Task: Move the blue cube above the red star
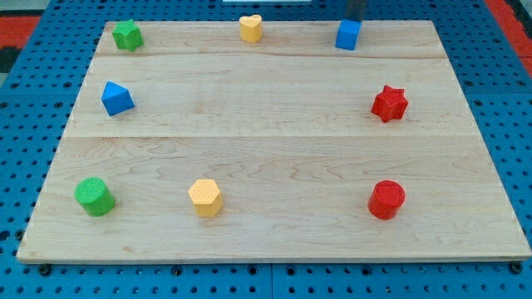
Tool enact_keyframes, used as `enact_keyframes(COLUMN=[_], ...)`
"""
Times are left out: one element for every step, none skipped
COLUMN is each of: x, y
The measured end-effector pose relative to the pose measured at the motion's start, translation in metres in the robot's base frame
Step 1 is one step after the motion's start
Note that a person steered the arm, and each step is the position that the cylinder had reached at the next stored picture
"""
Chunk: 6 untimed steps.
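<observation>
The blue cube (348,35) sits near the view's top edge of the wooden board, right of centre. The red star (389,103) lies below it and a little to the right, near the board's right edge. My rod comes in at the view's top edge, and my tip (355,19) is right behind the blue cube's top side, touching it or nearly so. Only the rod's short lower end shows.
A green star (127,35) is at the top left, a yellow heart (250,27) at top centre. A blue pointed block (116,98) is at left. A green cylinder (94,197), yellow hexagon (204,198) and red cylinder (386,199) line the bottom.
</observation>
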State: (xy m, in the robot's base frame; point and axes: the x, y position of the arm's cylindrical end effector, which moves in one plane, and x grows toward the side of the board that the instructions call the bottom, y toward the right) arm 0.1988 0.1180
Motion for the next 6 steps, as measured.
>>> enact_keyframes(x=[0.058,0.064,0.035,0.027,0.092,0.129], y=[-0.017,-0.028,-0.028,-0.029,-0.002,0.014])
